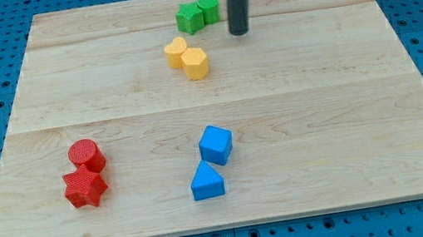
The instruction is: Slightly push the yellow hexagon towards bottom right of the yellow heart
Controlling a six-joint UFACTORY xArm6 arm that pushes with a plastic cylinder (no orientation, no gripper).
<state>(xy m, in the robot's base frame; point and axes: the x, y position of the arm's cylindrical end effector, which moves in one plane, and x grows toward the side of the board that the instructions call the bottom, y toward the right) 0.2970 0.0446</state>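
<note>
Approach step: my tip (239,32) sits upper-right of yellow hexagon (196,63), not touching.
No fingers, just rod. Next: get above-left of it, short nudge past yellow heart (176,52).

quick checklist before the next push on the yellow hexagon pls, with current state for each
1. Target found: the yellow hexagon block sits on the wooden board - ok.
2. Reference found: the yellow heart block lies at the hexagon's upper left, the two touching or nearly so - ok.
3. My tip is clear of every block, up and to the view's right of the hexagon - ok.
4. Tip on the correct side for a push toward the bottom right - not ok; it should start from the hexagon's upper left.
5. Green blocks close to the tip's left, risk of a nudge while repositioning - not ok.
6. Path to the hexagon's lower right free of blocks - ok.
</note>
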